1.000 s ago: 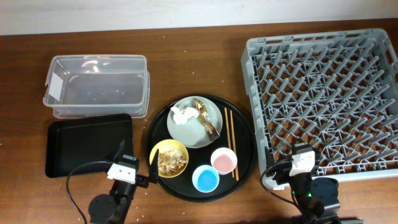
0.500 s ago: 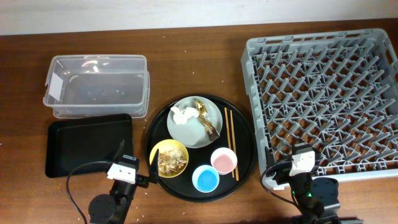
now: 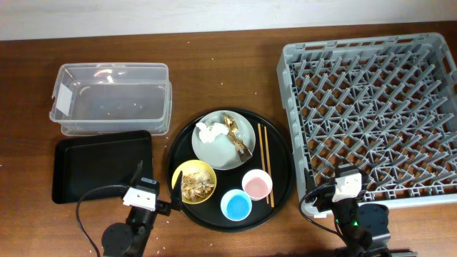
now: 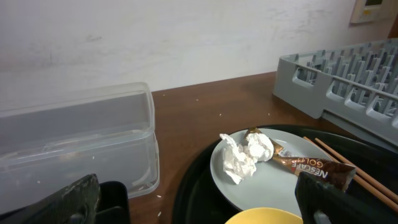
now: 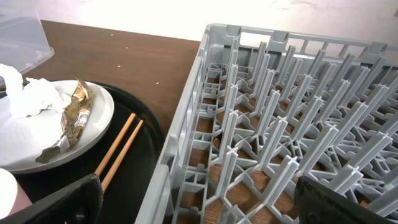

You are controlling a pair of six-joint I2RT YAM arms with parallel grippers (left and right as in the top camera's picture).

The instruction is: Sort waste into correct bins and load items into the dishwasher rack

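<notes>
On the round black tray, a grey-green plate carries a white tissue and a gold-brown wrapper. Wooden chopsticks lie to its right. In front stand a yellow bowl of brown scraps, a pink cup and a blue cup. My left gripper is open and empty at the tray's front left, between the bowl and the shallow black tray. My right gripper is open and empty over the front left corner of the grey rack. The clear box is empty.
The round black tray sits between the bins and the rack. In the left wrist view the tissue and wrapper lie ahead between the fingers. In the right wrist view the chopsticks run beside the rack wall.
</notes>
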